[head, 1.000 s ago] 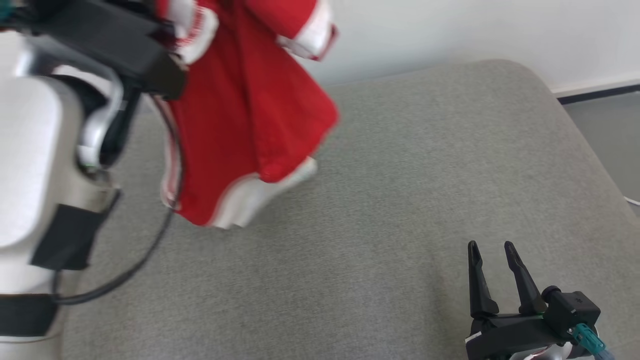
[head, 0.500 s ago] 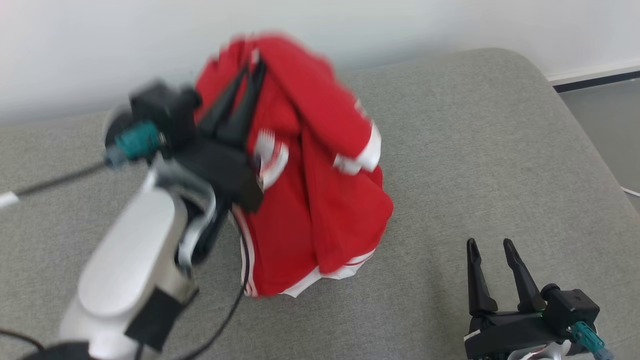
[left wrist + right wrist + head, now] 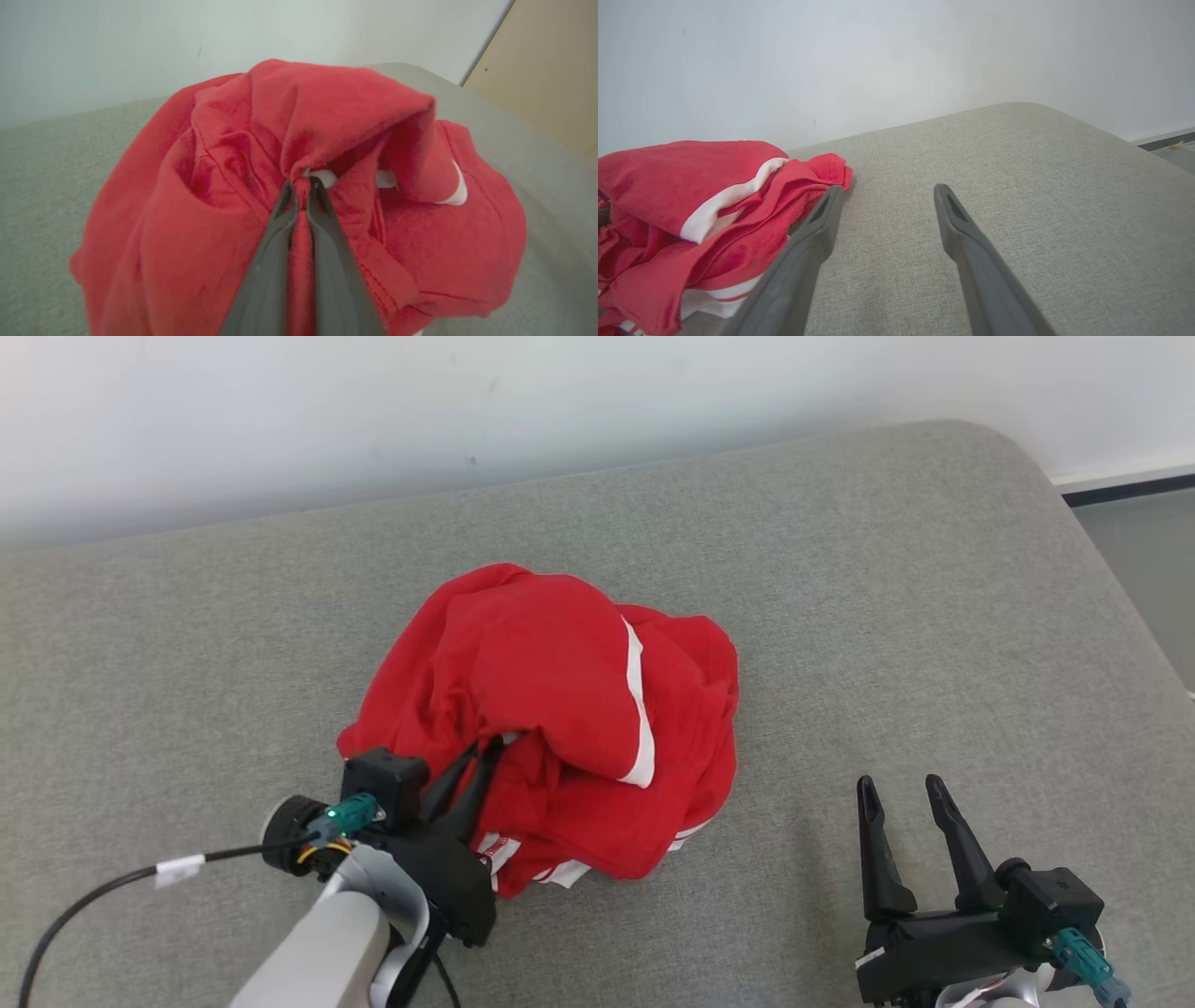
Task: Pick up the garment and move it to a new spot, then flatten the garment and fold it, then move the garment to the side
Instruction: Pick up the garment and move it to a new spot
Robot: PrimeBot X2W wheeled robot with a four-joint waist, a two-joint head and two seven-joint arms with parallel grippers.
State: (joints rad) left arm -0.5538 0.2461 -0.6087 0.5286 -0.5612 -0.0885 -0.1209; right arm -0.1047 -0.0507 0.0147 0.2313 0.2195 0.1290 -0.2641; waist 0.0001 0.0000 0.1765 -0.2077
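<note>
my left gripper [image 3: 299,186] is clamped on a fold of the red garment [image 3: 551,681], heaped mid grey cushion [image 3: 840,616], my right gripper [image 3: 901,789] spread empty to its near right, so i judge flattening, folding and setting aside are all left.

One red garment [image 3: 560,709]; two pincers: left pincer [image 3: 484,747], right pincer [image 3: 901,786]; one grey cushion [image 3: 934,616]; one black cable [image 3: 177,870].

Grey fabric cushion [image 3: 840,569], white wall [image 3: 373,392], perhaps a tan door [image 3: 551,70]
</note>
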